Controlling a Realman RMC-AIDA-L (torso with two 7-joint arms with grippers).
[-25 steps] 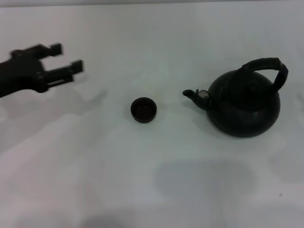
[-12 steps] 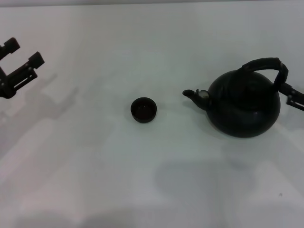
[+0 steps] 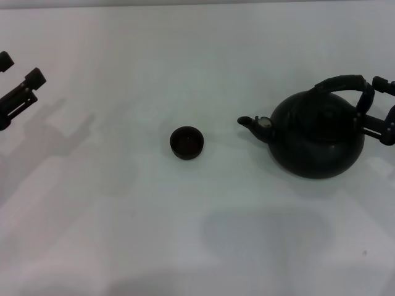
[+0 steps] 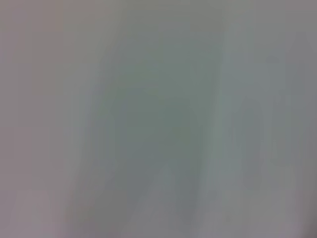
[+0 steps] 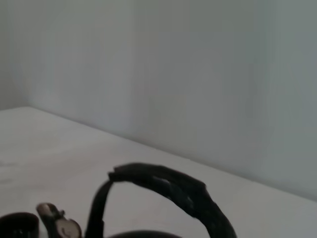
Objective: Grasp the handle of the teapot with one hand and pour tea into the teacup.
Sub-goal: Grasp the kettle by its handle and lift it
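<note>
The matte-black teapot (image 3: pixel 318 139) stands on the white table at the right, its spout (image 3: pixel 250 122) pointing left toward the teacup (image 3: pixel 186 142) at the centre. The arched black handle (image 3: pixel 342 82) spans its top. My right gripper (image 3: pixel 385 108) is open at the right edge, its fingertips at the handle's right end. In the right wrist view the handle (image 5: pixel 168 186) is close, with the spout (image 5: pixel 59 227) and the teacup (image 5: pixel 17 225) beyond. My left gripper (image 3: pixel 18 69) is open and empty at the far left edge. No tea stream shows.
The white table (image 3: pixel 197 234) is bordered by a pale wall (image 5: pixel 198 74) at the back. The left wrist view shows only a blurred grey surface.
My left gripper has drawn back to the far left edge. My right gripper has come in from the right and lowered to the handle's right end. Teapot and teacup have not moved.
</note>
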